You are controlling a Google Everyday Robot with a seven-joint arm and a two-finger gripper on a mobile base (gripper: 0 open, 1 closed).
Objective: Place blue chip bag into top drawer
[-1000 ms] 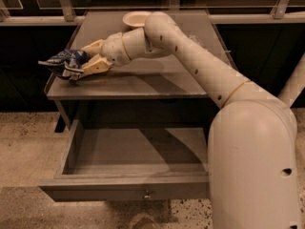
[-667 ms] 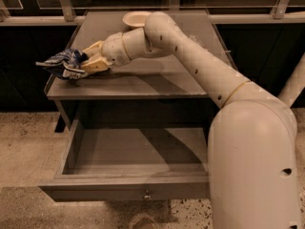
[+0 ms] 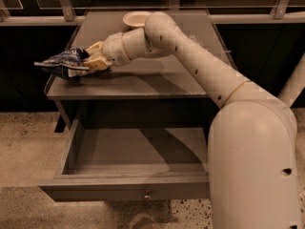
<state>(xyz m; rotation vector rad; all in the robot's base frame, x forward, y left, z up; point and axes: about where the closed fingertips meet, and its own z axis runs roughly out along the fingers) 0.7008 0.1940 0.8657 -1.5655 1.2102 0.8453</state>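
We note the gripper (image 3: 89, 61) pinching the blue chip bag (image 3: 61, 65) over the left edge of the tabletop (image 3: 157, 82) near its front corner, the top drawer (image 3: 124, 192) open below; we judge the crumpled foil could slip and land outside the drawer's left wall.

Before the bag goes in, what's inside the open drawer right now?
Only bare drawer floor shows; its right end is hidden behind the arm. The gripper holds the chip bag at the tabletop's left edge.
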